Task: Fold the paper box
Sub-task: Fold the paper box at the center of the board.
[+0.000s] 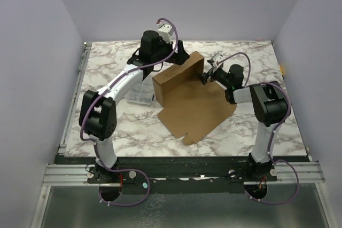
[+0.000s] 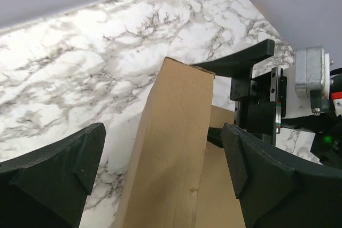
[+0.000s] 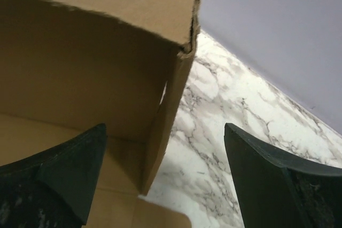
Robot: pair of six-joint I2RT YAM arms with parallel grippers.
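The left jaws are spread and held in the air above the box's (image 2: 171, 148) upright wall, with a gap showing on each side. The right jaws are also spread. They sit at the wall's right end, where a short side flap turns the corner, and pinch nothing. The box (image 1: 195, 102) lies mid-tabletop (image 1: 256, 132), partly folded. Its far wall is raised, while its base and near flaps lie flat, pointing toward the arm bases. A clear case (image 1: 140, 95) lies just left of the box, under the left arm.
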